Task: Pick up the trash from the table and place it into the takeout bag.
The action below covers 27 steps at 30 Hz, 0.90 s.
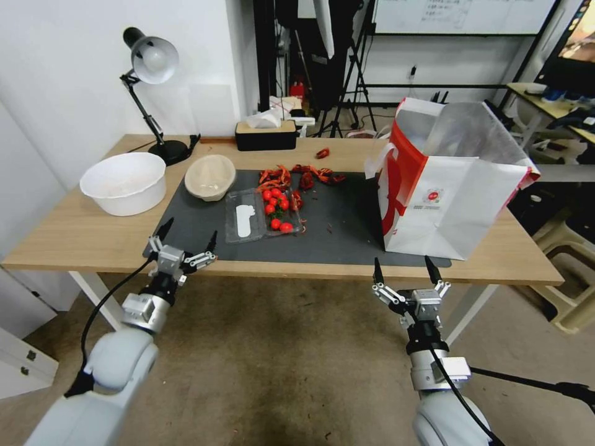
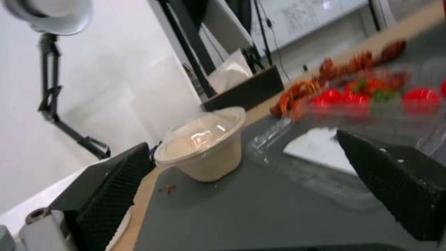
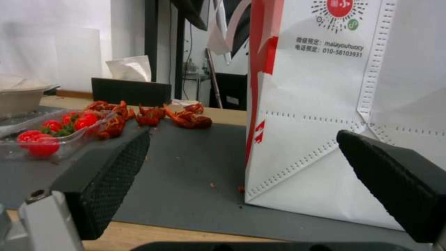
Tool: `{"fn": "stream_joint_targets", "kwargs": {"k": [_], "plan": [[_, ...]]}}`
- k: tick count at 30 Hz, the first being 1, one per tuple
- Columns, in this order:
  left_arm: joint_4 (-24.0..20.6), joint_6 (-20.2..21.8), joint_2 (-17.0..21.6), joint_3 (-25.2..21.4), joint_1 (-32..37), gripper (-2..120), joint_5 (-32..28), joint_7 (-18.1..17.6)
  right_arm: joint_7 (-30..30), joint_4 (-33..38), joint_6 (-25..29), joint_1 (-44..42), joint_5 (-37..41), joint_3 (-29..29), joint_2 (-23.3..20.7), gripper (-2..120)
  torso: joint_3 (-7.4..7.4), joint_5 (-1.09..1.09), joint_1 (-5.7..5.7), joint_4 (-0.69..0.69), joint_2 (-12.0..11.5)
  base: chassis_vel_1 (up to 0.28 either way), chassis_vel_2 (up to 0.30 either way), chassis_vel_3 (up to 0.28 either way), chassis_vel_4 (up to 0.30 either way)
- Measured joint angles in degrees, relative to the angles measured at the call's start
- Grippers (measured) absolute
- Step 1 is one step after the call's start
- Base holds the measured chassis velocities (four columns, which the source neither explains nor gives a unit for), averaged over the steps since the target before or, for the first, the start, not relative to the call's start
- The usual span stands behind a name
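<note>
On the table (image 1: 74, 238) a dark grey mat (image 1: 338, 232) carries the trash: a beige pulp bowl (image 1: 211, 176) with a clear lid, a clear plastic tray (image 1: 245, 220) of red cherry tomatoes (image 1: 276, 207), and red crayfish shells (image 1: 307, 176) behind it. The takeout bag (image 1: 446, 186) stands upright and open-topped on the mat's right end. My left gripper (image 1: 191, 229) hovers open at the table's front left edge, facing the pulp bowl (image 2: 204, 150). At the front edge, just before the takeout bag (image 3: 325, 104), my right gripper (image 1: 401, 261) is open and holds nothing.
A white bowl (image 1: 124, 183) sits on the bare wood at the left. A black desk lamp (image 1: 152, 62) and a black tissue box (image 1: 265, 135) stand along the back edge. One stray shell (image 1: 322, 153) lies near the box. Stools (image 1: 570, 248) stand right of the table.
</note>
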Motion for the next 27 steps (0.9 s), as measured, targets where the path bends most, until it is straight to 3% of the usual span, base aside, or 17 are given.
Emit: {"fn": "stream_joint_targets", "kwargs": {"k": [14, 22, 27], "plan": [[11.58, 3.49, 11.89, 9.0, -18.35, 100, 2.01, 6.88, -0.2, -0.2, -0.22, 0.39, -0.29, -0.27, 0.66, 100, 0.0, 0.0, 0.0, -0.01, 0.0, 0.0, 0.0, 0.0, 0.0], [15.72, 3.82, 15.28, 14.72, -24.34, 95, 3.49, 9.71, -0.3, -0.34, -0.55, 0.92, -0.52, -0.83, 1.08, 100, 0.0, 0.01, 0.0, -0.01, 0.0, 0.0, 0.0, 0.0, 0.0], [17.83, 3.9, 15.51, 18.45, -28.08, 94, 4.72, 10.09, -0.31, -0.34, -0.57, 0.94, -0.59, -0.81, 1.24, 100, 0.0, 0.01, 0.0, -0.03, 0.0, 0.0, 0.0, 0.0, 0.0]]}}
